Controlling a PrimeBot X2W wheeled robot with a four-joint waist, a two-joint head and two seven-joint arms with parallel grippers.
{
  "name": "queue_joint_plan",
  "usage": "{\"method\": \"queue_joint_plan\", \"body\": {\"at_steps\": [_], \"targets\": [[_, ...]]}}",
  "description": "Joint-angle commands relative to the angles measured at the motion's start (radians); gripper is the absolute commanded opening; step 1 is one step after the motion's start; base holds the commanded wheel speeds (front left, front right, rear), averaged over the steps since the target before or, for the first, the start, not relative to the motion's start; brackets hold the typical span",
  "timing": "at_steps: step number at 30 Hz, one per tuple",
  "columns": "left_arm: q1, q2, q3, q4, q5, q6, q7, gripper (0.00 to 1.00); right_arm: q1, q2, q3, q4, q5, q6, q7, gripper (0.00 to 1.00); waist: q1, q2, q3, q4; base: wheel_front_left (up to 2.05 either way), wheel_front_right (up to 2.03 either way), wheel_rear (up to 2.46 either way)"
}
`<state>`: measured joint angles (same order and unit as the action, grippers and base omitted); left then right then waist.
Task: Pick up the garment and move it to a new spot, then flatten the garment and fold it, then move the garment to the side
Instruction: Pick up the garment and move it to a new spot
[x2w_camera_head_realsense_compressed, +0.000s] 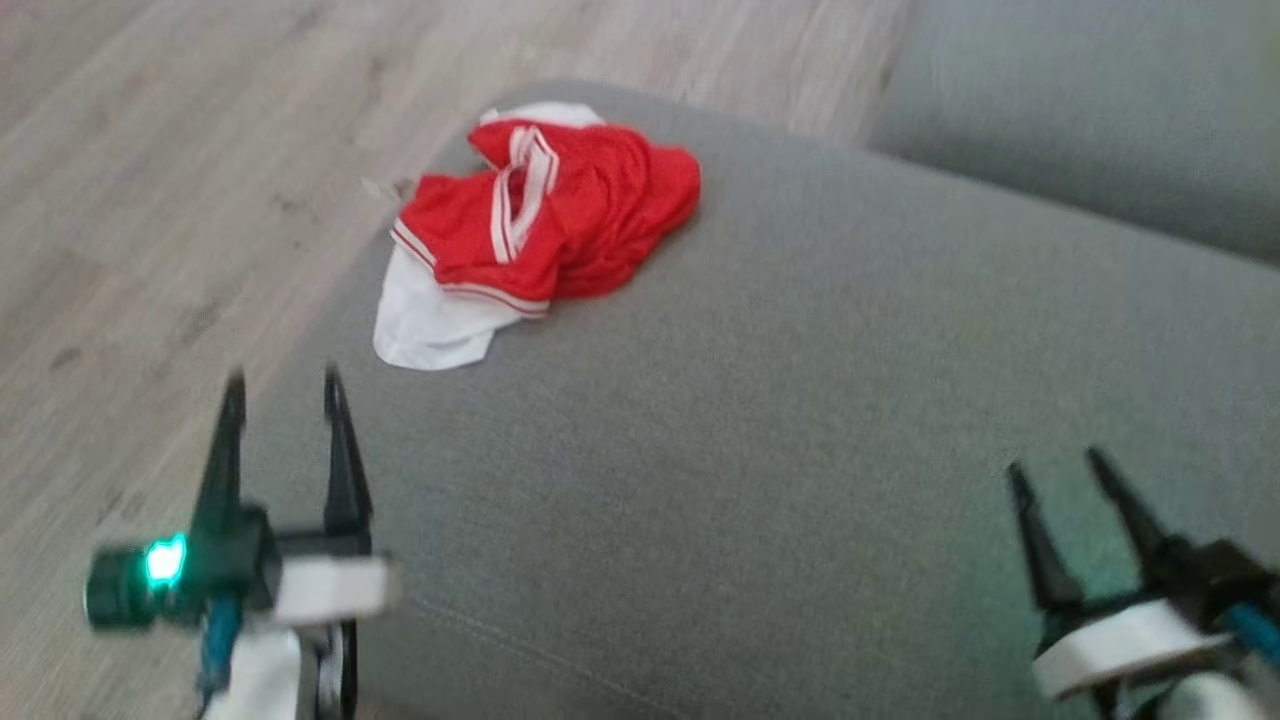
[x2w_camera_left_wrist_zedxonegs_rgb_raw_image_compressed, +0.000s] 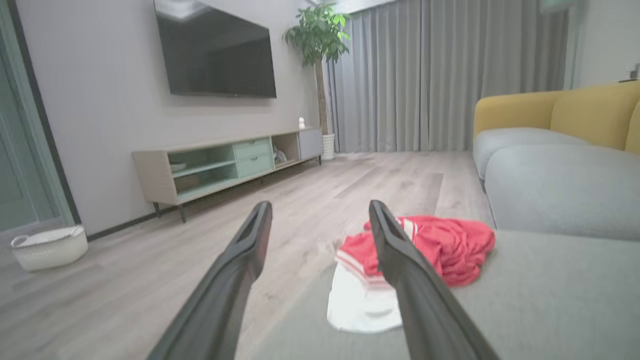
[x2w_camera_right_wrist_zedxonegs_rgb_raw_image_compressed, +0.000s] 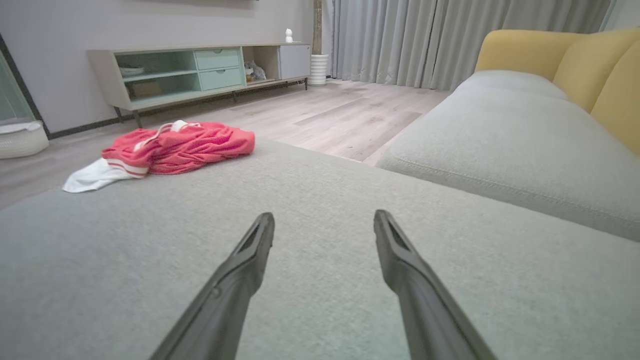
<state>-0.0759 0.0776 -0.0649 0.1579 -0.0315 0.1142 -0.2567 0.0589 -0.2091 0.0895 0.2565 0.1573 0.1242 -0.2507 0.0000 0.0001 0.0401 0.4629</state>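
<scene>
A crumpled red and white garment (x2w_camera_head_realsense_compressed: 540, 230) lies on the far left part of a grey sofa cushion (x2w_camera_head_realsense_compressed: 760, 420), near its edge. My left gripper (x2w_camera_head_realsense_compressed: 283, 385) hovers open at the cushion's left edge, well short of the garment (x2w_camera_left_wrist_zedxonegs_rgb_raw_image_compressed: 450, 247), nothing between its fingers. Over the near right part of the cushion my right gripper (x2w_camera_head_realsense_compressed: 1052, 462) is open and empty too. In the right wrist view the garment (x2w_camera_right_wrist_zedxonegs_rgb_raw_image_compressed: 175, 145) lies far off to the left of that gripper (x2w_camera_right_wrist_zedxonegs_rgb_raw_image_compressed: 324, 220).
Wood floor (x2w_camera_head_realsense_compressed: 150, 200) lies left of and beyond the cushion. A second grey cushion (x2w_camera_head_realsense_compressed: 1080, 110) sits at the back right, with yellow backrests (x2w_camera_left_wrist_zedxonegs_rgb_raw_image_compressed: 575, 110). A TV cabinet (x2w_camera_left_wrist_zedxonegs_rgb_raw_image_compressed: 225, 160), a plant (x2w_camera_left_wrist_zedxonegs_rgb_raw_image_compressed: 317, 45) and a white basket (x2w_camera_left_wrist_zedxonegs_rgb_raw_image_compressed: 47, 245) stand by the wall.
</scene>
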Motion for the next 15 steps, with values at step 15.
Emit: {"method": "queue_joint_plan", "body": {"at_steps": [15], "targets": [[-0.673, 0.038, 0.073, 0.483, -0.049, -0.005, 0.079, 1.0, -0.187, -0.298, -0.018, -0.157, 0.033, 0.007, -0.011, 1.0, 0.0, -0.0001, 0.474, -0.211, 0.0, 0.0, 0.0]]}}
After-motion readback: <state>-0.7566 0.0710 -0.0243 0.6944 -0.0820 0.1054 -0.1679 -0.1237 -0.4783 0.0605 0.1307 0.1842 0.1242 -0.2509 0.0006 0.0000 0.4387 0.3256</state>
